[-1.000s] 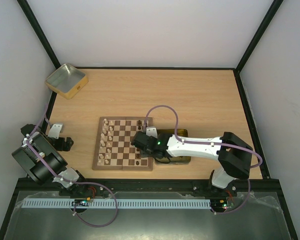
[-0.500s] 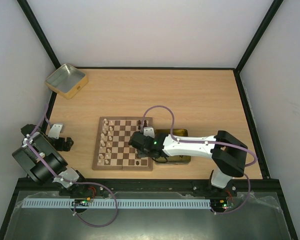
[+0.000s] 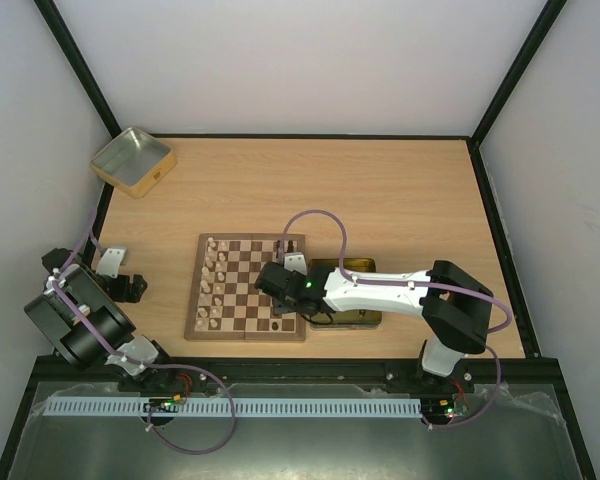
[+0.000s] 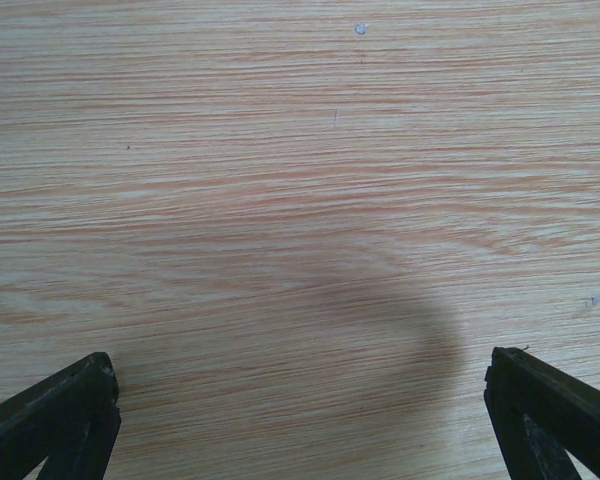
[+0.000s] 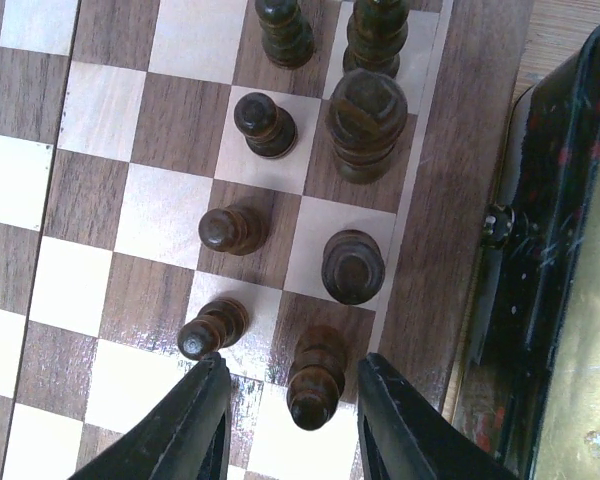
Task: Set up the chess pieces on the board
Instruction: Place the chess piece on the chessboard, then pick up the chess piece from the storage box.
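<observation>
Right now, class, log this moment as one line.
left gripper: open, over table | right gripper: open, astride dark piece on board

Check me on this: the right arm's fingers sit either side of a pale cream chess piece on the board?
Not quite: the chess piece between the fingers of the right gripper is dark brown, not pale cream. It does stand on the board. The right wrist view shows it.
</observation>
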Controlling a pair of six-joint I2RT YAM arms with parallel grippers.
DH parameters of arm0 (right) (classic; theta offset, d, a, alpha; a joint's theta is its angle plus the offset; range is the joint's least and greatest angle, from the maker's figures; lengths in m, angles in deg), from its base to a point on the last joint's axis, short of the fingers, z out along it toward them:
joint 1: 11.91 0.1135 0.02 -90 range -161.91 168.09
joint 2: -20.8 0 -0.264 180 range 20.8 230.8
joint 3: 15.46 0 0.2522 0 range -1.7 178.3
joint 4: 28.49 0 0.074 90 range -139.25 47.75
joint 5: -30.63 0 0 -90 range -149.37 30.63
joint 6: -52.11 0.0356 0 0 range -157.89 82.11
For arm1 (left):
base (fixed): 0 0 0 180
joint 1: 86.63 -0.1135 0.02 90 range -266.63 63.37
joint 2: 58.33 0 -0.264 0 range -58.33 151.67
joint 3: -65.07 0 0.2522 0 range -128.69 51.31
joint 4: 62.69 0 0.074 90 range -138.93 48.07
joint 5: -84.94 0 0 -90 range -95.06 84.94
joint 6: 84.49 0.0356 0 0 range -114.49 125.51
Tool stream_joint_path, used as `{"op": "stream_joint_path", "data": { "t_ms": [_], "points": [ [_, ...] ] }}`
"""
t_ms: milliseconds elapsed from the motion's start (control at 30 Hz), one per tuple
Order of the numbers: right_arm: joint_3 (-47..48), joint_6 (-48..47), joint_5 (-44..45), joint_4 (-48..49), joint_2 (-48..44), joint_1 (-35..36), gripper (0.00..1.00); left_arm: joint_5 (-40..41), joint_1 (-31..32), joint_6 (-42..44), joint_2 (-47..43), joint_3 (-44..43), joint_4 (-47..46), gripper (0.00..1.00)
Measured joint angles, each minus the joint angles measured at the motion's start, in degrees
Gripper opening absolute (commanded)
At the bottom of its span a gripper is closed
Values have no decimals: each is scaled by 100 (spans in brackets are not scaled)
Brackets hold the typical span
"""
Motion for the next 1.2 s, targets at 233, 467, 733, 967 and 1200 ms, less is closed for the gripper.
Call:
{"op": "stream_joint_path", "data": {
  "t_ms": [233, 467, 733, 967, 1200],
  "points": [
    [28, 0, 2, 9, -7, 7, 35, 0, 0, 0, 0, 0, 0, 99],
    [79, 96, 367, -424, -737, 15, 36, -4, -2, 0, 7, -2, 0, 99],
    [-691, 254, 852, -920, -2059, -643, 39, -13, 0, -7, 22, -7, 0, 99],
    [-1895, 243, 820, -922, -2166, -1353, 39, -11, 13, -15, 33, -11, 2, 99],
    [-2328, 127, 704, -680, -2323, -1786, 38, -2, 42, -22, 48, -33, 26, 99]
  ]
}}
